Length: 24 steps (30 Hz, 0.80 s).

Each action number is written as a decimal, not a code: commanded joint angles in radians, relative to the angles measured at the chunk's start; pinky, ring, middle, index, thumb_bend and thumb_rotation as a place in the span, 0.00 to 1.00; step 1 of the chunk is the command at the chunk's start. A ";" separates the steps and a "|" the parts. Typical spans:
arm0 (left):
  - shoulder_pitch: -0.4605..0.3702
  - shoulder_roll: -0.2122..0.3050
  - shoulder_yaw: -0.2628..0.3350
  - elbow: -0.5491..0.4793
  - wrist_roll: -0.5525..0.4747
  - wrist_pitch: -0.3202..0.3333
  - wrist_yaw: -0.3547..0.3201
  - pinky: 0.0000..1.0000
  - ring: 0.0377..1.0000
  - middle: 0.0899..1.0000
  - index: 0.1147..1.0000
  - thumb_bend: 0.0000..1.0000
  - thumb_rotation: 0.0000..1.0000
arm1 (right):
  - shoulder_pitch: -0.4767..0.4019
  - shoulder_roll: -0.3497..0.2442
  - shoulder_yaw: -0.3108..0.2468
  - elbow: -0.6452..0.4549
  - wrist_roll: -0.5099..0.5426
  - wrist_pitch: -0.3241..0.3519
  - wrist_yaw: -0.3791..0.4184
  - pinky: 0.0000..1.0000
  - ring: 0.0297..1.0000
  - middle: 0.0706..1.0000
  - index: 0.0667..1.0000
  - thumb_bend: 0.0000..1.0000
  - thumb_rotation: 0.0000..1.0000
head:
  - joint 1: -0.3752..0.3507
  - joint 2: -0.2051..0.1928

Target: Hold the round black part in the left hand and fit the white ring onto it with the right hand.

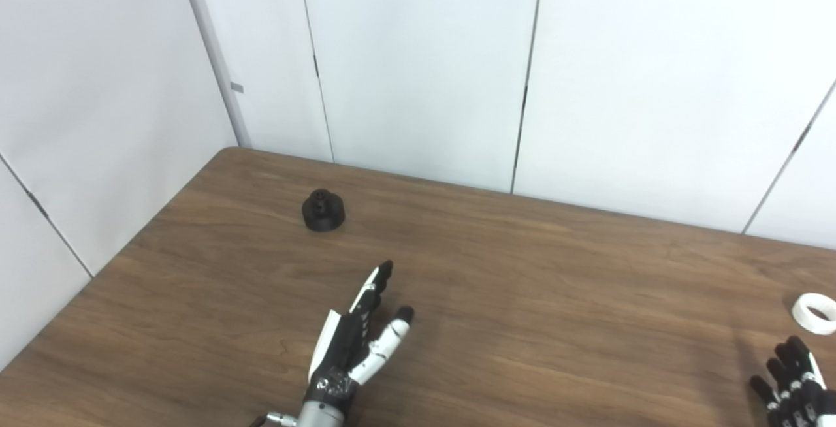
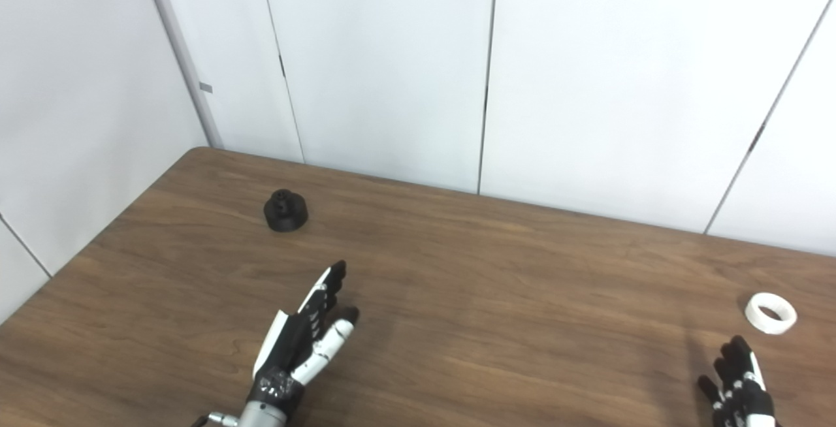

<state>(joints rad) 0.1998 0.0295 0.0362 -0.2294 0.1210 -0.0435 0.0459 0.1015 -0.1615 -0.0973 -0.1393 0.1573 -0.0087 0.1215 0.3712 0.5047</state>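
Observation:
The round black part (image 1: 323,209) stands on the wooden table (image 1: 522,270) toward its far left corner, with a small knob on top. My left hand (image 1: 358,342) hovers nearer the front, open, fingers stretched toward the part but well short of it. At the far right lies the white ring (image 2: 771,313), flat on the table. Just below it my right hand (image 2: 739,384) is open with fingers spread, holding nothing and cut partly by the picture's bottom edge.
White wall panels (image 1: 418,61) close off the table at the back and on the left. The table's left edge (image 1: 111,264) runs diagonally close to the black part.

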 commanded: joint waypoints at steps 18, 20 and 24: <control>-0.132 0.174 0.093 -0.156 0.360 0.232 0.019 1.00 1.00 0.98 0.94 0.96 0.38 | -0.004 0.001 0.005 -0.021 -0.012 0.007 -0.006 1.00 1.00 1.00 1.00 0.64 1.00 | -0.002 0.007; -0.146 0.197 0.105 -0.137 0.375 0.239 0.023 1.00 1.00 0.98 0.93 0.97 0.39 | -0.005 0.003 0.005 -0.024 -0.014 0.008 -0.007 1.00 1.00 1.00 1.00 0.64 1.00 | -0.005 0.007; -0.190 0.258 0.129 -0.080 0.430 0.266 0.032 1.00 1.00 0.97 0.90 0.99 0.41 | -0.004 0.006 0.006 -0.033 -0.016 0.017 -0.010 1.00 1.00 1.00 1.00 0.65 1.00 | -0.007 0.009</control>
<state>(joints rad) 0.0459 0.2538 0.1492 -0.3008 0.5244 0.2247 0.0505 0.1040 -0.1608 -0.0953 -0.1486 0.1421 0.0013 0.1155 0.3636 0.5123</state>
